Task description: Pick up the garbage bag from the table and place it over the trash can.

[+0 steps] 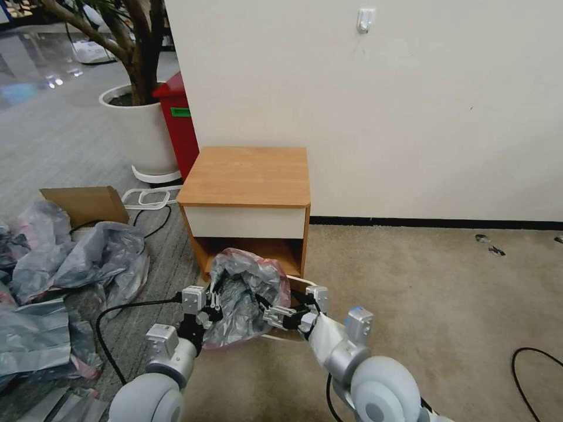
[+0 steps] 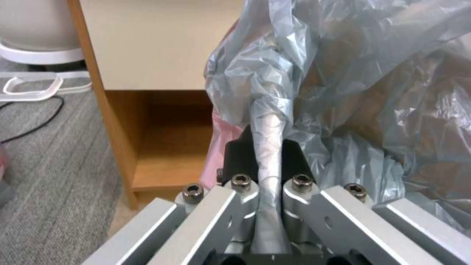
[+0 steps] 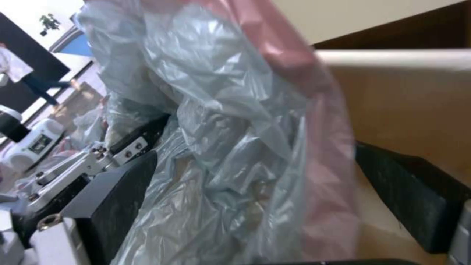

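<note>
The grey, pink-edged garbage bag (image 1: 246, 293) billows over the cream trash can (image 1: 297, 282), which stands on the floor against the front of the wooden table (image 1: 246, 176). My left gripper (image 1: 206, 306) is at the bag's left side. In the left wrist view it (image 2: 265, 151) is shut on a twisted fold of the bag (image 2: 275, 92). My right gripper (image 1: 277, 316) is at the bag's right side. Its black fingers (image 3: 113, 198) stand wide apart, open, with the bag (image 3: 220, 147) hanging between them and the can's rim (image 3: 402, 59) just beyond.
A heap of grey plastic bags (image 1: 76, 264) and a cardboard piece (image 1: 88, 202) lie on the floor to the left. A red bin (image 1: 179, 126) and a white plant pot (image 1: 138, 129) stand behind the table. Black cables (image 1: 117, 316) run near both arms. Beige carpet lies to the right.
</note>
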Controlling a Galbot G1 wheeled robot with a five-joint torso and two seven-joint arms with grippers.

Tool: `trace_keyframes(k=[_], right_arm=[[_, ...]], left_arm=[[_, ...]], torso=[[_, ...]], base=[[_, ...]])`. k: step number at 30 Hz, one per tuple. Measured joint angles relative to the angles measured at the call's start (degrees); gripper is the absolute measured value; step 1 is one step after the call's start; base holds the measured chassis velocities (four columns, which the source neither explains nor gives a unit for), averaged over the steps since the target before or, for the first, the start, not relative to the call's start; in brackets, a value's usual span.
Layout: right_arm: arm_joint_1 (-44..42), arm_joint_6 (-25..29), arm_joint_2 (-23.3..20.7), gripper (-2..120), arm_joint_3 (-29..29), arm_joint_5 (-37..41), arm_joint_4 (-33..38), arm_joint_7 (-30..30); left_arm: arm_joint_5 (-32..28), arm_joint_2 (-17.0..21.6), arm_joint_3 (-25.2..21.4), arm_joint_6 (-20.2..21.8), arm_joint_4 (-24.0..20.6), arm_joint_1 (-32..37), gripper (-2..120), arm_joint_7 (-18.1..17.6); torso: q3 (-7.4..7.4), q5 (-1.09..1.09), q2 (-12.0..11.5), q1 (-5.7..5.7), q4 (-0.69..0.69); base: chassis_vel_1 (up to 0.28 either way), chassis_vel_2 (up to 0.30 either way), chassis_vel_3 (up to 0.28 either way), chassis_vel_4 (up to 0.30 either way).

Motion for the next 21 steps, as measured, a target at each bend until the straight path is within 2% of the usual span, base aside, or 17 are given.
trace_keyframes(k=[1,2,3,5,7,11,13,15,17,20,21], right_arm=[[0.86,0.03,0.44,99,-0.57,0.29,-0.83,0.17],[2.1,0.21,1.18,90,-1.28,0.46,-2.51,0.42],[2.1,0.21,1.18,90,-1.28,0.46,-2.51,0.42],[2.42,0.75,1.34,81,-1.43,0.52,-3.52,0.44],[2.4,1.05,1.29,77,-1.41,0.52,-3.64,0.43],[2.1,1.65,1.33,59,-1.34,0.43,-3.89,0.23],[2.0,1.77,1.44,55,-1.34,0.36,-3.97,0.19],[1.69,2.08,1.62,44,-1.34,0.09,-4.05,0.11],[1.6,2.19,1.64,40,-1.34,-0.02,-4.05,0.06],[1.34,2.61,1.72,27,-1.28,-0.58,-4.05,-0.05],[1.34,2.61,1.72,27,-1.28,-0.58,-4.05,-0.05]], left_arm=[[0.0,-0.07,-0.16,-0.11,-0.08,0.2,0,0.13],[-0.01,-0.22,-0.51,-0.44,-0.1,0.5,0,0.21],[-0.01,-0.22,-0.51,-0.44,-0.1,0.5,0,0.21],[-0.01,-0.29,-1.0,-0.94,0.14,0.75,0,0.35],[-0.02,-0.3,-1.13,-1.03,0.25,0.86,0,0.37],[-0.05,-0.5,-1.29,-1.26,0.78,0.89,0,0.46],[-0.06,-0.54,-1.28,-1.28,0.87,0.85,0,0.46],[-0.07,-0.56,-1.28,-1.31,1.11,0.82,0,0.46],[-0.08,-0.57,-1.29,-1.32,1.14,0.82,0,0.47],[-0.12,-0.55,-1.38,-1.36,1.33,0.82,0,0.46],[-0.12,-0.55,-1.38,-1.36,1.33,0.82,0,0.46]], torso=[[0.0,0.0,0.0,0.0,0.0],[0.0,0.0,0.0,0.0,0.01],[0.0,0.0,0.0,0.0,0.01],[0.0,0.0,0.0,0.0,0.0],[0.0,0.0,0.0,0.0,0.0],[0.0,-0.01,0.0,0.0,0.0],[0.0,0.0,0.0,0.0,0.0],[0.0,0.0,0.0,0.0,0.0],[0.0,0.0,0.0,0.0,0.0],[0.0,0.0,0.0,0.0,0.0],[0.0,0.0,0.0,0.0,0.0]], base=[[0.0,0.0,0.0,0.0],[0.0,0.0,0.0,0.0],[0.0,0.0,0.0,0.0],[0.0,0.0,0.0,0.0],[0.0,0.0,0.0,0.0],[0.0,0.0,0.0,0.0],[0.0,0.0,0.0,0.0],[0.0,0.0,0.0,0.0],[0.0,0.0,0.0,0.0],[0.0,0.0,0.0,0.0],[0.0,0.0,0.0,0.0]])
